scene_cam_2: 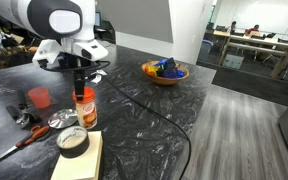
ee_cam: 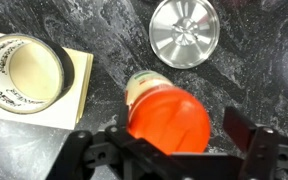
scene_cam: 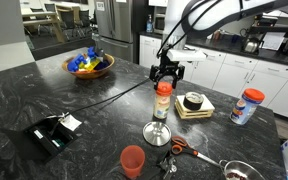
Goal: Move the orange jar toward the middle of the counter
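One orange jar [scene_cam: 163, 103], with a wide orange lid and a pale body, is seen standing upright on a glossy black speckled desk [scene_cam: 44, 95]. Directly above the jar, the tool [scene_cam: 165, 79] of a white robot arm [scene_cam_2: 19, 15] is held pointing downward. In the wrist view the tool [ee_cam: 165, 138] is shown spread wide, with one finger [ee_cam: 246, 135] at each side of the lid. A clear gap is left only between the right finger and the jar [ee_cam: 167, 122], the left finger being right at the lid's edge, and nothing is pinched.

Just beside the jar, a round silver dish [scene_cam: 157, 132] is set on the desk. Near the jar on another side, a roll of tape [scene_cam: 193, 100] is laid flat on a pale block [scene_cam: 196, 112]. Farther from the jar, toward the near edge in an exterior view, an orange cup [scene_cam: 132, 160] and a pair of orange-handled scissors [scene_cam: 182, 149] are found. Well apart from the jar, a white canister with a blue label [scene_cam: 248, 106], a bowl of coloured items [scene_cam: 89, 65] and a flat black device [scene_cam: 52, 134] are placed. A black cable [scene_cam: 114, 96] is trailed across the desk near the jar.
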